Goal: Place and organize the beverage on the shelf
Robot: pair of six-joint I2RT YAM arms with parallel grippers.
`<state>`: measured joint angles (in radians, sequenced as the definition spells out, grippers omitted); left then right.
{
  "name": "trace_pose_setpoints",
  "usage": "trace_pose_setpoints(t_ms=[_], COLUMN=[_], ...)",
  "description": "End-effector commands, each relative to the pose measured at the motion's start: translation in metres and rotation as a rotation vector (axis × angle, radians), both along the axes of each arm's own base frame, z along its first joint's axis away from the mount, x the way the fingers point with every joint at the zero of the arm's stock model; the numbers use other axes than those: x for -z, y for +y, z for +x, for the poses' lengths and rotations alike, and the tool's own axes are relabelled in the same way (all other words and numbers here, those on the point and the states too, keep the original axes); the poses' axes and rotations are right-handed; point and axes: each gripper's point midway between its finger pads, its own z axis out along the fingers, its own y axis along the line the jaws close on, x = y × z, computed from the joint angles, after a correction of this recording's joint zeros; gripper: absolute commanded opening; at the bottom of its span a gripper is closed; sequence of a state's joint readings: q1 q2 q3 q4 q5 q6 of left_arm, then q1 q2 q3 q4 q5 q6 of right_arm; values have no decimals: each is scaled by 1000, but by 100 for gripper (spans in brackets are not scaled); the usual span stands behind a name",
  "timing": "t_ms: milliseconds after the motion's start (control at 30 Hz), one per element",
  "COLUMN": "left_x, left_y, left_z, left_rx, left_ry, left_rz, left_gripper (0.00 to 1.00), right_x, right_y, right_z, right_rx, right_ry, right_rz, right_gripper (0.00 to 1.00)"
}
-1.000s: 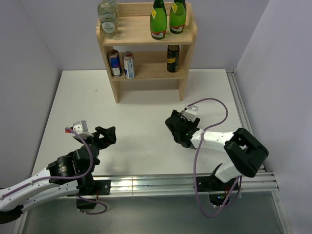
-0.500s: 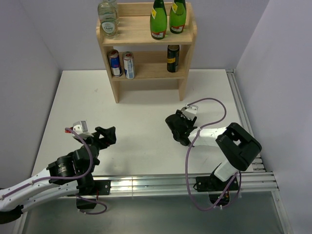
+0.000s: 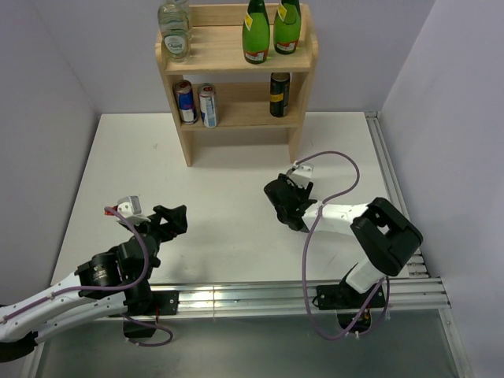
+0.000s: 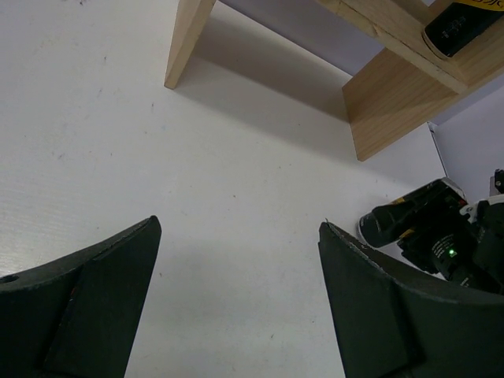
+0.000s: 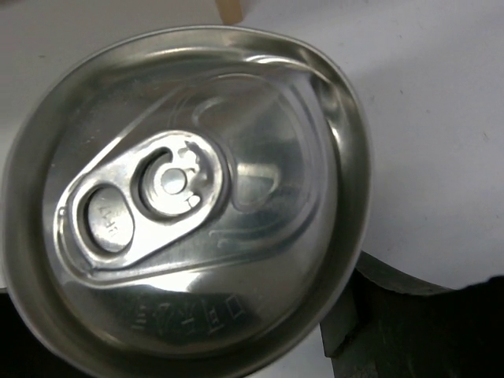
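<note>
The beverage in hand is a dark can with a silver pull-tab top (image 5: 181, 205), lying low over the table right of centre. My right gripper (image 3: 285, 205) is shut on the can, which fills the right wrist view, with one finger (image 5: 409, 323) against its rim. The can's dark body (image 4: 387, 224) also shows in the left wrist view. The wooden shelf (image 3: 187, 146) stands at the back. It holds two green bottles (image 3: 256, 35), clear glass bottles (image 3: 174, 31), two cans (image 3: 197, 104) and a dark can (image 3: 279, 93). My left gripper (image 3: 175, 214) hangs open over bare table at the near left.
Grey walls close in the white table on the left, back and right. A metal rail (image 3: 394, 173) runs along the right edge and another along the near edge. The shelf's left leg (image 4: 185, 39) and right side panel (image 4: 386, 110) stand ahead of the left gripper.
The right gripper's jaws have closed on the can and the gripper has shifted slightly up and left, toward the shelf. The left arm has not moved.
</note>
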<state>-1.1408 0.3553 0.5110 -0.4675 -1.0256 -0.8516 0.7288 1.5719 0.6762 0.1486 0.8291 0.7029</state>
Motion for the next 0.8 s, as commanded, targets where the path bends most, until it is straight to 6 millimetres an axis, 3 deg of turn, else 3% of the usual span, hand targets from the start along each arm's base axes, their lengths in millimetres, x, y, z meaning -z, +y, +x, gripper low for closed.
trace_pose_setpoints(t_ms=[0,167,300,333,400,433,767], left_x=[-6,-6,-6,-6,-6,-6,-7], left_y=[-3,-2,-2,-2,-2,-2,-1], left_z=[0,0,0,0,0,-1,-1], left_rx=[7,7,8,8,11,15,15], left_ry=[-15,-15,-18,-19,-20,-20,-23], left_rz=[-14,-14,-21,-21,-26,-26,-33], left_gripper=[88,88,88,88,88,88,89], right_x=[-84,-151,-189,-208,-216,-234,-273], right_y=[29,54,71,77,86,91,123], right_z=[20,28,38,44,51,56,95], right_rx=[-29,-90,-127,-132,-152,-155,-189], right_ry=[-167,-251,-300,-328,-329,-355,-397], right_rz=[99,145,152,169,140,154,62], right_gripper=[0,0,0,0,0,0,0])
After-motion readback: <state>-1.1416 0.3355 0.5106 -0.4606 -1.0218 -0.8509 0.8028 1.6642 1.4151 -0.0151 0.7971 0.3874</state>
